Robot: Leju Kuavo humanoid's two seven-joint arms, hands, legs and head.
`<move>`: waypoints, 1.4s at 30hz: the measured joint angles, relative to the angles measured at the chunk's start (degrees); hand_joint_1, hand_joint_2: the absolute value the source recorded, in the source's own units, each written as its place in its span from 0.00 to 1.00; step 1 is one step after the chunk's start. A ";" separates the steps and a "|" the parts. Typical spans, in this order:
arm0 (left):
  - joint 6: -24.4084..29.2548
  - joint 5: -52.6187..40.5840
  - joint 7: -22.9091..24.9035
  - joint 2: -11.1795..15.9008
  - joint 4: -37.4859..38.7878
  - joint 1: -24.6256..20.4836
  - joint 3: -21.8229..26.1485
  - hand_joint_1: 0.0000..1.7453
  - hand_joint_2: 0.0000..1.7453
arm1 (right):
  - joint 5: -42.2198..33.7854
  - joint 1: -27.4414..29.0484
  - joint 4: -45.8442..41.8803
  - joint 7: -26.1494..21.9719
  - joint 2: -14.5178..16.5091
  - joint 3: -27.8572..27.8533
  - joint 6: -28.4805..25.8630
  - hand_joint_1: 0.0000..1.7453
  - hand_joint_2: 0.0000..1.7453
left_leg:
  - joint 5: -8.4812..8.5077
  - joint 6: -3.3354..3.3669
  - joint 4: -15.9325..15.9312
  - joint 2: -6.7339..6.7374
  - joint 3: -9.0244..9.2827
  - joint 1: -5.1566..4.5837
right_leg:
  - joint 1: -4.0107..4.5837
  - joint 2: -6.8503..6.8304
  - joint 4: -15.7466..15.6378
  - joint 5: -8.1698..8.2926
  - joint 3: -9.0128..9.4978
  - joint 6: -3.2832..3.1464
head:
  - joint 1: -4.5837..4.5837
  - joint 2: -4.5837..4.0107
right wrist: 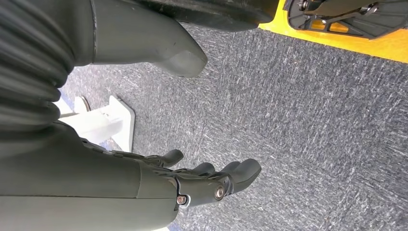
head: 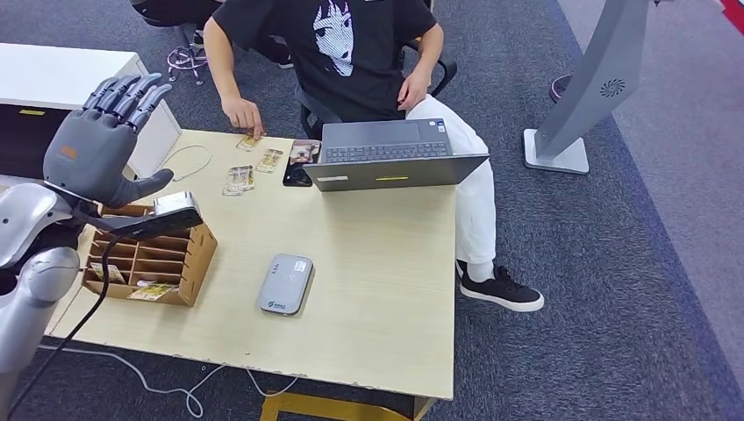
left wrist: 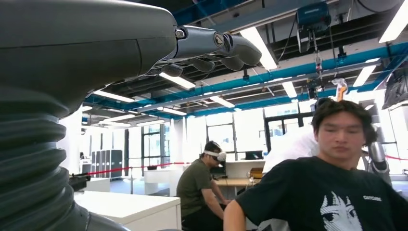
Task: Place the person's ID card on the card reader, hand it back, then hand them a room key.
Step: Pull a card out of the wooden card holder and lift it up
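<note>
A room key card (head: pixel 249 140) lies on the far edge of the bench (head: pixel 386 263) under the person's hand (head: pixel 241 114), well ahead of the raised left robot hand (head: pixel 105 140); in my judgement the step in hand is drawing that hand back, the card having been handed over. That robot hand is lifted, fingers spread and holding nothing. The right robot hand (right wrist: pixel 192 180) hangs over the floor, fingers loosely extended, empty.
</note>
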 joint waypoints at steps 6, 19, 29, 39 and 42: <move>-6.62 12.29 -1.44 4.78 -3.85 0.12 -0.28 0.00 1.00 | -0.17 0.03 0.01 -0.10 0.02 -0.02 0.04 0.00 1.00 | 0.00 -0.01 -0.01 0.06 0.00 0.02 | 0.01 0.06 0.01 0.04 0.00 -0.05 | 0.01 0.00; -10.78 22.93 -2.20 19.17 -9.14 6.87 2.07 0.00 1.00 | 0.38 0.07 0.01 0.13 0.11 -0.01 0.32 0.00 1.00 | 0.00 -0.01 -0.05 0.25 -0.01 0.01 | 0.01 0.26 0.03 0.03 -0.03 -0.06 | 0.01 0.00; -16.89 29.76 -1.07 31.03 -12.67 15.90 12.04 0.00 1.00 | 0.14 -0.07 0.01 0.30 0.13 0.00 0.91 0.00 1.00 | 0.01 -0.03 -0.05 0.10 -0.08 0.07 | 0.05 0.12 0.02 0.01 -0.06 -0.09 | 0.02 0.00; -20.84 29.26 3.20 37.05 -13.06 15.64 12.77 0.00 1.00 | -0.20 -0.09 0.01 0.28 0.13 0.00 0.69 0.00 1.00 | 0.03 -0.06 -0.04 0.10 -0.07 0.07 | 0.05 0.12 0.02 0.04 -0.06 -0.07 | 0.02 0.00; -21.69 28.41 4.19 37.62 -13.05 14.27 12.15 0.00 1.00 | -0.21 -0.11 0.01 0.28 0.13 0.00 0.59 0.00 1.00 | 0.03 -0.06 -0.04 0.08 -0.07 0.07 | 0.05 0.11 0.02 0.04 -0.06 -0.07 | 0.02 0.00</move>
